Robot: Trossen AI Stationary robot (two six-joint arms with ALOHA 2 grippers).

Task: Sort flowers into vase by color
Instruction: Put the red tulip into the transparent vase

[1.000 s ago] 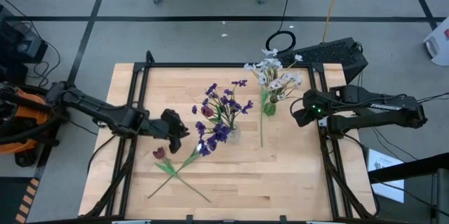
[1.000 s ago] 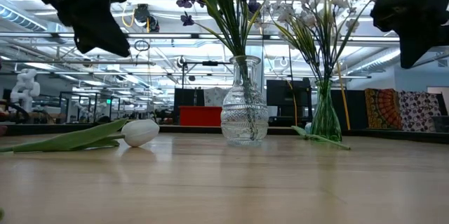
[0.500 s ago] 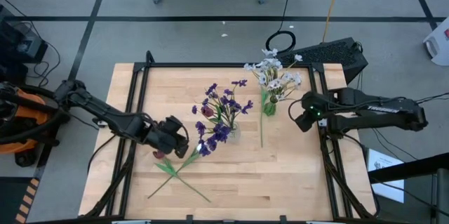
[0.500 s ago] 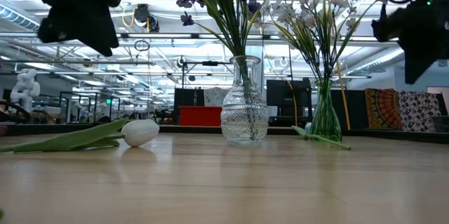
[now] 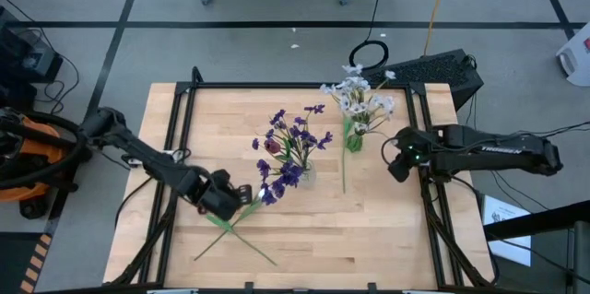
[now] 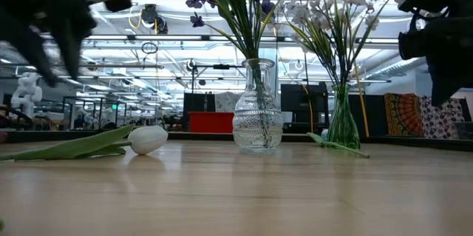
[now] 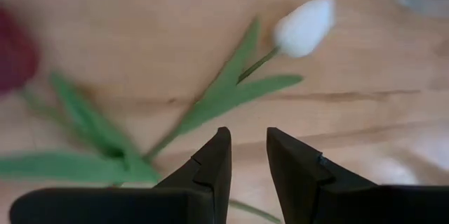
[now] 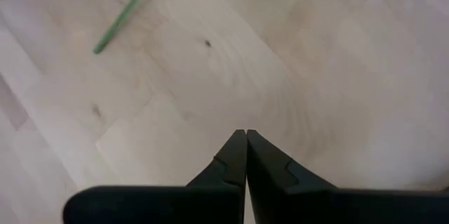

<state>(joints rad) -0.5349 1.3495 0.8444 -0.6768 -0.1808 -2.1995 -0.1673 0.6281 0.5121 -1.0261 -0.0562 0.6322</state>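
Two tulips lie on the table with their green stems crossing: a white tulip bud [image 7: 304,26] [image 6: 148,139] and a dark red tulip bud [image 7: 12,52]. My left gripper [image 7: 247,140] [image 5: 229,200] hovers above their leaves, open by a narrow gap, touching nothing. A clear vase [image 6: 257,118] [image 5: 301,172] holds purple sprigs [image 5: 290,137]. A green vase [image 6: 344,121] [image 5: 353,137] holds pale white-blue blossoms [image 5: 364,100]. My right gripper [image 8: 245,134] [image 5: 395,158] is shut, above bare table to the right of the green vase.
A loose green stem [image 5: 344,172] [image 8: 126,13] lies on the table just near of the green vase. A black frame rail [image 5: 429,193] runs along the table's right side beneath the right arm. Bare wood [image 5: 369,239] spreads across the near right part.
My left gripper has moved toward the table's near edge, from beside the clear vase to above the lying tulips, now covering the red bud in the high view. My right gripper has drifted slightly toward the near edge. The flowers and vases have stayed put.
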